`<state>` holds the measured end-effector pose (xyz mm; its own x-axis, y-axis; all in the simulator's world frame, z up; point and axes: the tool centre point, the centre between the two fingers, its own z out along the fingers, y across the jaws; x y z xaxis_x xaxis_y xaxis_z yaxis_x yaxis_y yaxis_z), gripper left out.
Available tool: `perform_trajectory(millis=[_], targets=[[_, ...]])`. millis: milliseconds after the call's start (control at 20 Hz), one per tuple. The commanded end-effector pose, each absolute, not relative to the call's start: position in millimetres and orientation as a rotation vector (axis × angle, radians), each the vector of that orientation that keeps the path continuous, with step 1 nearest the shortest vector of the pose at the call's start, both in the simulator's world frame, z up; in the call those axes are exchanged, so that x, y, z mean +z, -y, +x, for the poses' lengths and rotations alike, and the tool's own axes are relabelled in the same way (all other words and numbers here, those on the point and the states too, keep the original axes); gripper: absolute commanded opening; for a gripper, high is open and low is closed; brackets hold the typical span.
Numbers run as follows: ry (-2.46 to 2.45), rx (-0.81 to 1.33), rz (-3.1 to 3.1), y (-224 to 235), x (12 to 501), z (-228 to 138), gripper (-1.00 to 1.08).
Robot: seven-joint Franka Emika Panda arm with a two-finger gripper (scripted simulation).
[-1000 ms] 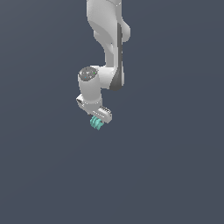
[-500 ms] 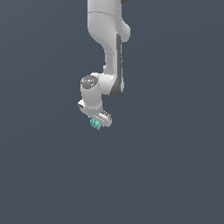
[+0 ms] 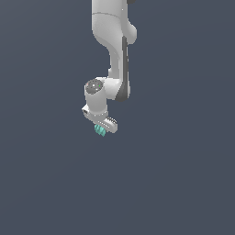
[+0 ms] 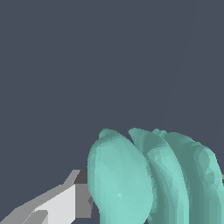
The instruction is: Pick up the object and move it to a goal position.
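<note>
Lumpy ridged teal object (image 4: 153,179) in jaws.

the object (image 4: 148,179) looks smooth and faintly glossy – like moulded teal plastic, its ridges faceted. the claw (image 3: 103,127) is smooth white plastic-like shell, its finger (image 4: 57,205) matt with a grey pad.

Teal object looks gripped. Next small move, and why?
Probably keep the gripper closed and carry on toward the goal. The teal object sits right at the fingertips in the exterior view, and in the wrist view it fills the lower right of the frame against one finger, which suggests a grasp. No goal marker shows in either view, so I can't give a direction.
</note>
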<state>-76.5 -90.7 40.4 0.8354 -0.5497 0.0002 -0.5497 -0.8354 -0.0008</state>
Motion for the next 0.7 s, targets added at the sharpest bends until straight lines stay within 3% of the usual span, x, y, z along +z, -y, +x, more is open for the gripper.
perform_trajectory(millis=[0, 650], targets=[[-0.903, 0.0, -3.009, 91, 39, -77, -1.0], [-0.902, -0.001, -3.008, 84, 79, -75, -1.0]])
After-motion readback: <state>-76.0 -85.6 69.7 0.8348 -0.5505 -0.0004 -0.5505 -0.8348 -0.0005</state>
